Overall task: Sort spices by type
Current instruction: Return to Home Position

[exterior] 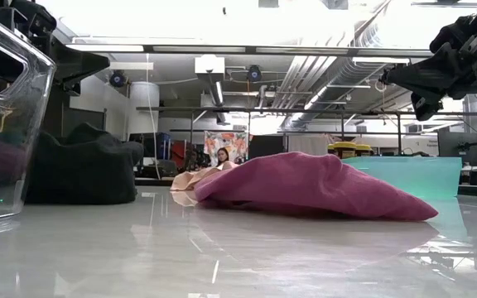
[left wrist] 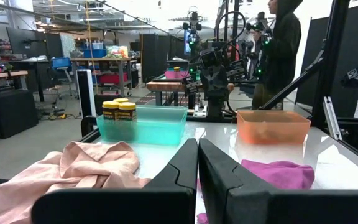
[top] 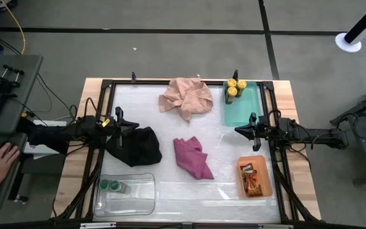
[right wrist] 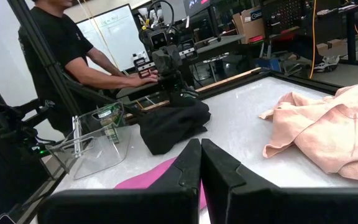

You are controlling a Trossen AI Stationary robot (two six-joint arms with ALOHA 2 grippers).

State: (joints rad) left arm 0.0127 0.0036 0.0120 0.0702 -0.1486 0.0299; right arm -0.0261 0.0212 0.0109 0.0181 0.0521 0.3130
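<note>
Packets (top: 251,180) of orange-brown foil lie flat in the orange tray (top: 267,186), long axes running roughly from the table's (top: 170,130) far edge toward its near edge. I see the yellow-lidded jars (top: 233,88) standing upright, lids up, bunched in a far corner of the teal tray (top: 246,108). The green-lidded jars (top: 112,185) sit at one end of the clear tray (top: 142,197). My left gripper (left wrist: 197,144) hangs above the black cloth's (top: 138,147) edge, fingers pressed together on nothing. My right gripper (right wrist: 201,143), between the teal and orange trays, is likewise closed and empty, raised off the table.
</note>
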